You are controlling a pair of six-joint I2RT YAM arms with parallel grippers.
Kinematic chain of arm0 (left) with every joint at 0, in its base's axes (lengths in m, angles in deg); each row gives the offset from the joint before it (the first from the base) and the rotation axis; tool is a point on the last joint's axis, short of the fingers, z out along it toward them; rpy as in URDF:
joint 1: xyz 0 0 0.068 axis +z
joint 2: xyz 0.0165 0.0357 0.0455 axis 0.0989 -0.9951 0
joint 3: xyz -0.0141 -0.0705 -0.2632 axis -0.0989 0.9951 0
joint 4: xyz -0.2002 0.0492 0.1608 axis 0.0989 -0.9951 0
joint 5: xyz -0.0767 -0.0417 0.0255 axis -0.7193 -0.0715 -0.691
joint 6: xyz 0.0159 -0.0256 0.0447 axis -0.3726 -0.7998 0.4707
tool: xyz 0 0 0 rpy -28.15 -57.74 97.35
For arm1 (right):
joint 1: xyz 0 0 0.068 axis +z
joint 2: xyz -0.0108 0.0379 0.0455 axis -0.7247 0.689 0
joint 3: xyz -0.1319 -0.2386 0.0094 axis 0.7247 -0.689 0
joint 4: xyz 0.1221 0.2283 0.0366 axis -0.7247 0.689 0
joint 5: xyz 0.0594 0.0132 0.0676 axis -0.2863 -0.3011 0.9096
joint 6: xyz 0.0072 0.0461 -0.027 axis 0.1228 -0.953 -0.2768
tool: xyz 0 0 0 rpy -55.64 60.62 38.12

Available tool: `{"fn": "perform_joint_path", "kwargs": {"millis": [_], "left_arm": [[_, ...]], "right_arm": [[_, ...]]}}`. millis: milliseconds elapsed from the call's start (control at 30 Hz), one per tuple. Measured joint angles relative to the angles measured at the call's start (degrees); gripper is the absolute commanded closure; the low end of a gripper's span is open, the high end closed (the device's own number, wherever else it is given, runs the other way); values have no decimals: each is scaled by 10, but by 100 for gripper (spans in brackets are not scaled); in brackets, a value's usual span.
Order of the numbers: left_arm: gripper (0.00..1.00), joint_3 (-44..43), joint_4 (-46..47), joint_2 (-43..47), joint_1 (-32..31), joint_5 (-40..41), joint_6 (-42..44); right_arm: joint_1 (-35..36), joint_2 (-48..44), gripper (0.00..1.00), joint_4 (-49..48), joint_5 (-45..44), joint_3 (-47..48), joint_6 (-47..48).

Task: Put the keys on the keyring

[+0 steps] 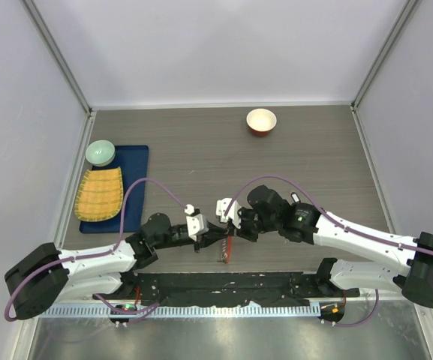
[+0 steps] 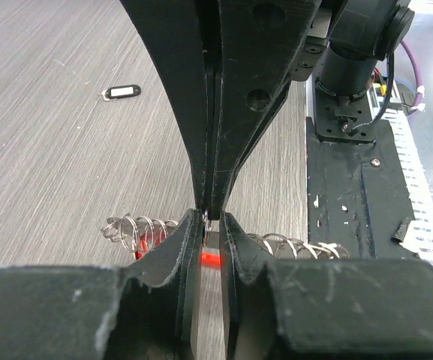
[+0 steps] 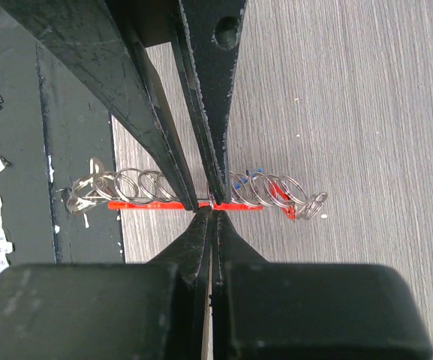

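The keyring (image 3: 148, 204), a red bar threaded with silvery ring coils (image 2: 137, 229), lies across both wrist views and shows in the top view (image 1: 227, 253) near the front edge. My right gripper (image 3: 212, 212) is shut, its tips pinching a thin silvery loop at the bar's middle. My left gripper (image 2: 211, 225) faces it tip to tip (image 1: 218, 241), its jaws narrowly apart either side of that loop. A blue key (image 3: 257, 174) and a red key (image 3: 287, 206) hang among the coils. A black-and-white oval key (image 2: 122, 92) lies alone on the table.
A red-rimmed white bowl (image 1: 261, 121) stands at the back. A blue tray (image 1: 135, 161) at the left holds a green bowl (image 1: 100, 153) and a yellow mat (image 1: 100, 194). The black base plate (image 1: 224, 289) runs along the front edge under the keyring's end.
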Motion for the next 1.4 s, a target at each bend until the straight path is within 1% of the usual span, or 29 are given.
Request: {"fn": "perform_joint_path", "kwargs": {"millis": [100,200,467,533,600,633,667,833,933,1033,1233,1367,1400], "left_arm": [[86,-4,-10,0,0,0,0],[86,-10,-22,0,0,0,2],[81,-28,-55,2,0,13,13],[75,-30,-61,5,-1,21,13],[72,-33,-74,6,-1,35,14],[65,-35,-79,6,-1,41,14],[61,-37,-88,6,-1,53,13],[45,-38,-110,7,-1,93,11],[39,-33,-119,14,-1,106,9],[37,-16,-111,37,-1,107,6],[37,7,-104,101,-1,104,8],[43,9,-103,136,-1,101,8],[46,9,-103,142,-1,99,8]], "right_arm": [[0,0,99,2,-1,0,0],[0,0,99,3,-4,0,0],[0,-13,99,3,-17,-2,0],[0,-17,99,2,-20,-3,0],[0,-17,99,2,-22,-4,0],[0,-17,99,3,-24,-5,0],[0,-17,99,2,-24,-5,0],[0,-18,99,2,-26,-8,-1],[0,-22,99,-4,-26,-8,-2],[0,-26,99,-10,-26,-8,-2],[0,-26,99,-12,-26,-8,-2],[0,-26,99,-13,-26,-8,-2],[0,-26,99,-14,-25,-8,-2]]}}
